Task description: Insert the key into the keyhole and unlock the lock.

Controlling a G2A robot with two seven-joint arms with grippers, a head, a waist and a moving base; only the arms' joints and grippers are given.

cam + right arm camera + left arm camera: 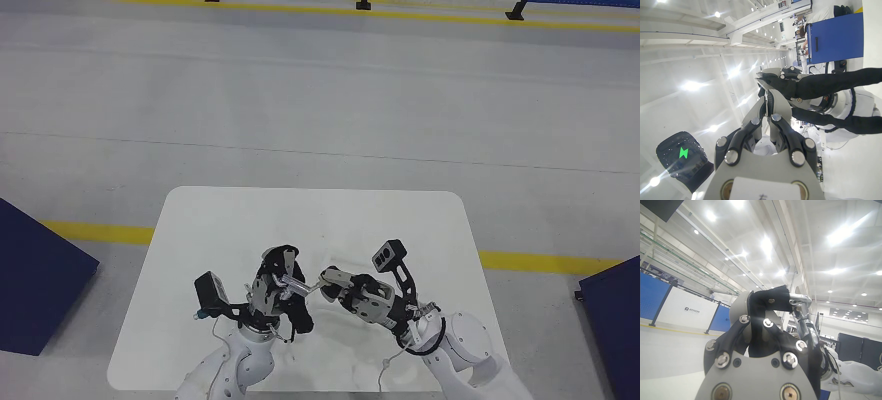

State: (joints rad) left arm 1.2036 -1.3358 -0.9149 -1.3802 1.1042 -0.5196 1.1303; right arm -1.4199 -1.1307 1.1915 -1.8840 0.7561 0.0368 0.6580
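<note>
Both arms meet over the near middle of the white surface (400, 215), tips facing each other, raised off it.

Left tool (793, 313): grey fingers clamped on the black fabric sleeve of a chrome lock (805, 323). Chrome link sticks out of the end of the sleeve and the lock body runs back along one finger. In the top view the chrome lock is a small silvery piece at the end of the left tool, pointing across at the right tool (335, 282), touching or just short of it (cannot tell which).

Right tool, own wrist view (766, 94): grey fingers (780, 102) pressed together with only a thin slit between the ribbed pads. Whatever sits in that slit is hidden, so the key cannot be made out. Right in front of the tips is the other arm's tool, very near or touching. Keyhole is not discernible.

Black straps (829, 87) run from the left tool towards the white arm behind it.

Also: a black device showing a green lightning-bolt icon (682, 153) beside the right wrist. Grey floor around the surface with a yellow line (100, 232), dark blue panels (35, 280) at both sides.
</note>
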